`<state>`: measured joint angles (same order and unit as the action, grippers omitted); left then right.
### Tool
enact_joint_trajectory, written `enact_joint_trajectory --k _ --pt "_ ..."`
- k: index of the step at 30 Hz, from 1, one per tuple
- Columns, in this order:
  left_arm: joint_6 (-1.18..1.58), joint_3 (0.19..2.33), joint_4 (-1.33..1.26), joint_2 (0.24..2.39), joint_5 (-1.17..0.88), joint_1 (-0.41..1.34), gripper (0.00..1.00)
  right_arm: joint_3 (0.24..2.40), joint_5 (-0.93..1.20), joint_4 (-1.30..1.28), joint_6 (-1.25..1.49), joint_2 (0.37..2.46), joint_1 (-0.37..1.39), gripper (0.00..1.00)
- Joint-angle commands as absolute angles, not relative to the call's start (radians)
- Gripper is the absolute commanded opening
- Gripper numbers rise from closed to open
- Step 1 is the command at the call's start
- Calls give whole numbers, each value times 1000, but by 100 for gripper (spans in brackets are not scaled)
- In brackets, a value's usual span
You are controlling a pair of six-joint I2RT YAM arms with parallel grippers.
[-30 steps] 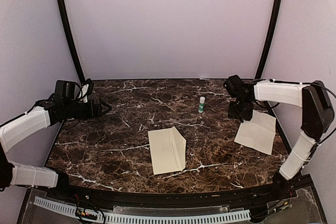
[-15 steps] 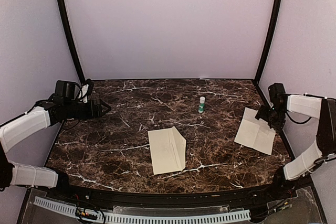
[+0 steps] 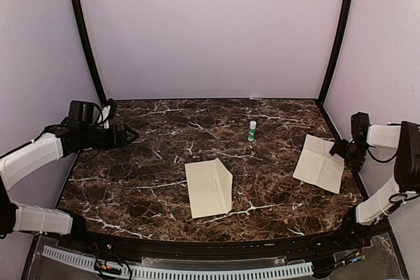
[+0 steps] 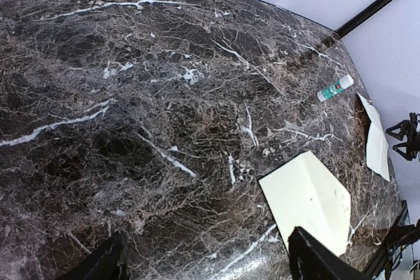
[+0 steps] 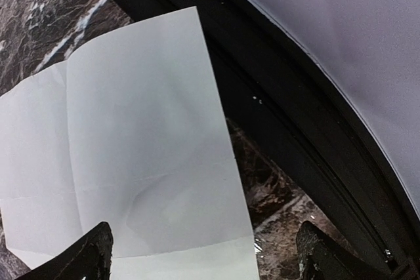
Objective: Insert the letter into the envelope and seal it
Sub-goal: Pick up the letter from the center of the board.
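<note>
Letter (image 3: 319, 163) flat near right edge of table (image 3: 144, 168), just beside right gripper (image 5: 203, 237), jaws spread, empty; envelope (image 3: 210, 188) mid-table; left gripper (image 4: 207, 244) spread too, at left edge, empty

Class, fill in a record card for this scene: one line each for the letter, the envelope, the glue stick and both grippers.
letter: flat, unfolded, creased, on the right side
envelope: flat, near centre, flap open, apart from the letter
glue stick: upright, behind the envelope
left gripper: open, holding nothing, over the left side
right gripper: open, holding nothing, by the letter's right edge
task state: letter not yet in envelope
</note>
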<state>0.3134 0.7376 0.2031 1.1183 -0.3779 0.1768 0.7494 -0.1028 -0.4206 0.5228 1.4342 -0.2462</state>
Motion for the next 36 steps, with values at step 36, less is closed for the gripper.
enact_joint_trajectory --k 36 --pt "288 739 204 1129 -379 166 83 721 164 -257 345 1524 -256 88"
